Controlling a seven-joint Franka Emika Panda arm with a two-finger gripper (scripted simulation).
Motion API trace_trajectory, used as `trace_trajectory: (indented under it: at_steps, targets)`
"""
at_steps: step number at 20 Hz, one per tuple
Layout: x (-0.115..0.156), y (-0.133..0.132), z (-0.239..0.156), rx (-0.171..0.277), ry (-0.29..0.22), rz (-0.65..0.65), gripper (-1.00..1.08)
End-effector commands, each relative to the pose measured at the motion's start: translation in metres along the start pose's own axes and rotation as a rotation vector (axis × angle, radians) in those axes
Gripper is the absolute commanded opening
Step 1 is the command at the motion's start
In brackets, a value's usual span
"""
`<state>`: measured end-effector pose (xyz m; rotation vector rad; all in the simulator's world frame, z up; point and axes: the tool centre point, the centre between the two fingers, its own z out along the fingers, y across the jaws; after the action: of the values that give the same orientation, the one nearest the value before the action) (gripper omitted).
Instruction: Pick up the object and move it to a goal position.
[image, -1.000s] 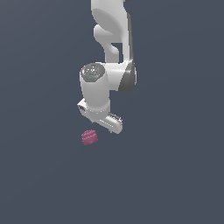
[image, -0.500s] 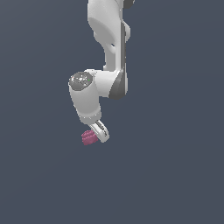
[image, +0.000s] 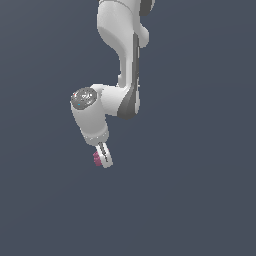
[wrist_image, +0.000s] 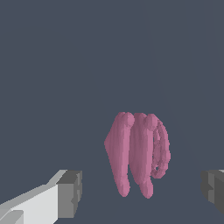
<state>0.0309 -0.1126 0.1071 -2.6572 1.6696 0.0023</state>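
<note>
Two fingers (wrist_image: 65, 192) spread wide, pink object (wrist_image: 138, 151) between, untouched

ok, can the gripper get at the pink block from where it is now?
Probably yes. In the wrist view the pink block sits between the open fingers with a gap on each side and nothing in between; the gripper is still above it.

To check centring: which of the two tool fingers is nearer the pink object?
The finger whose white body shows behind its grey pad; the pink object sits apart from both, farther from the edge-cropped pad.
</note>
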Motion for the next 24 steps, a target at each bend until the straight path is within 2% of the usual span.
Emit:
trace_trajectory:
  at_steps: [1,11,19,24]
  targets:
    - [0.004,0.001,0.002,-0.001,0.002,0.035,1.0]
    - [0.006,0.002,0.007,-0.002,0.003,0.06,1.0]
    - [0.007,0.004,0.045,-0.002,0.003,0.065,1.0]
    - [0.007,0.003,0.054,-0.002,0.003,0.066,1.0]
